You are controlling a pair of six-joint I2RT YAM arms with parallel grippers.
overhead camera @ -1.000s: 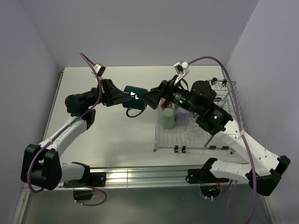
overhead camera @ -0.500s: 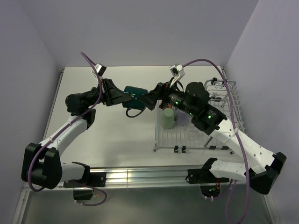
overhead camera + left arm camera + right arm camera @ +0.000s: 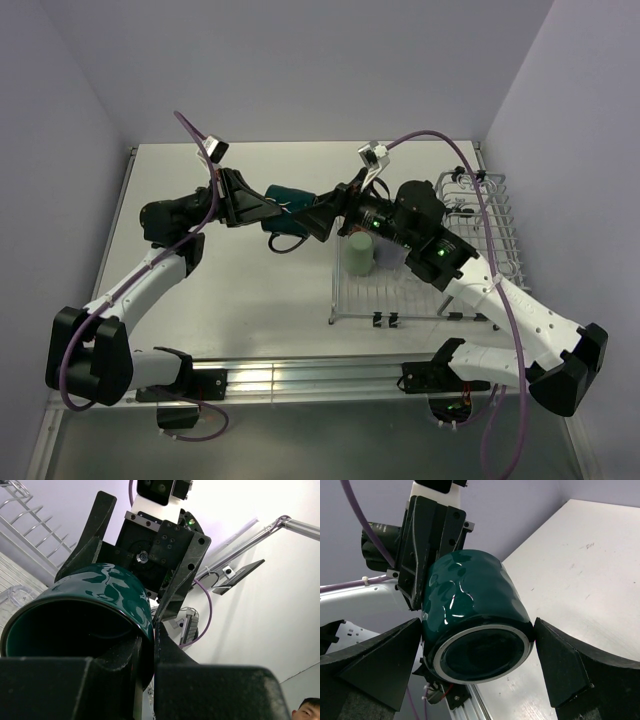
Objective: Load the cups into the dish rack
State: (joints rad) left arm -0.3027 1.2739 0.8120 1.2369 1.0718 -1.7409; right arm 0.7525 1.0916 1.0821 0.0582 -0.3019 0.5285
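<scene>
A dark green mug (image 3: 290, 205) hangs in mid-air over the table's middle back. My left gripper (image 3: 272, 208) is shut on its rim, one finger inside and one outside, as the left wrist view (image 3: 147, 655) shows on the mug (image 3: 85, 605). My right gripper (image 3: 308, 215) is open, with its fingers either side of the mug's base end (image 3: 475, 615); its right finger is at the mug's wall and its left finger is close to it too. The dish rack (image 3: 500, 240) is on the right. It holds a pale green cup (image 3: 359, 253) and a lavender cup (image 3: 393, 255).
The rack's raised wire side (image 3: 470, 185) stands at the back right and shows in the left wrist view (image 3: 30, 515). Purple cables (image 3: 440, 128) loop above both arms. Walls close in the table's left, back and right.
My right arm has come down a little beside the mug, and its open fingers now flank the mug. My left arm and the mug have stayed still.
</scene>
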